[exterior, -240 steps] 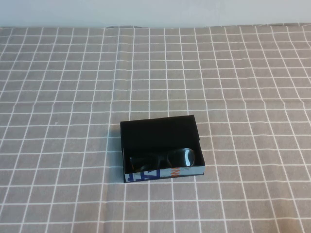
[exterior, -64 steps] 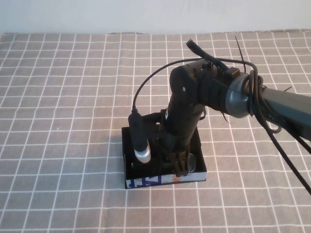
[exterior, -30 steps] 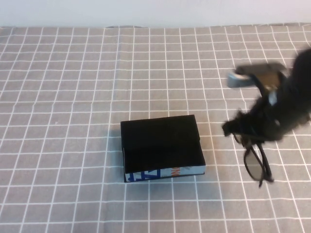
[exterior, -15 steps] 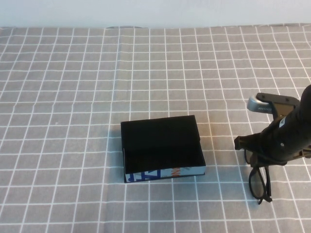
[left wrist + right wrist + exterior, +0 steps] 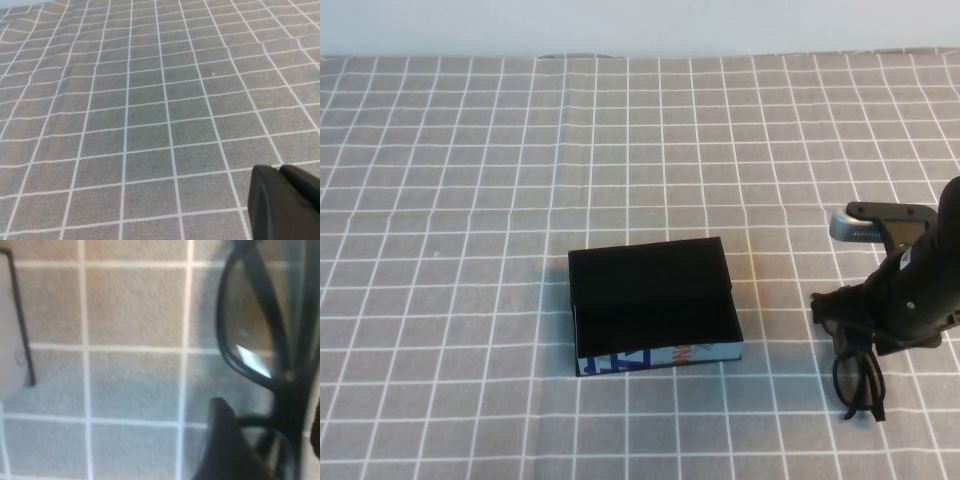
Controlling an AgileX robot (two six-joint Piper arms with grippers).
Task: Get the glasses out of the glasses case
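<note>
The glasses case (image 5: pixel 650 292), a black box with a white printed front, sits in the middle of the table with nothing in it. The black glasses (image 5: pixel 858 378) are to its right, low on the cloth under my right gripper (image 5: pixel 868 338). In the right wrist view the fingers (image 5: pixel 225 445) sit either side of the glasses frame (image 5: pixel 286 390), and my right gripper (image 5: pixel 270 440) is opening to let go of the glasses. My left gripper (image 5: pixel 280 169) shows only in the left wrist view, shut and empty over bare cloth.
A grey cloth with a white grid (image 5: pixel 470 200) covers the whole table. A pale wall runs along the far edge (image 5: pixel 640 25). My right arm (image 5: pixel 930 270) comes in from the right edge.
My right gripper has carried the glasses out of the case to the right and lowered them toward the cloth. The case has stayed in place.
</note>
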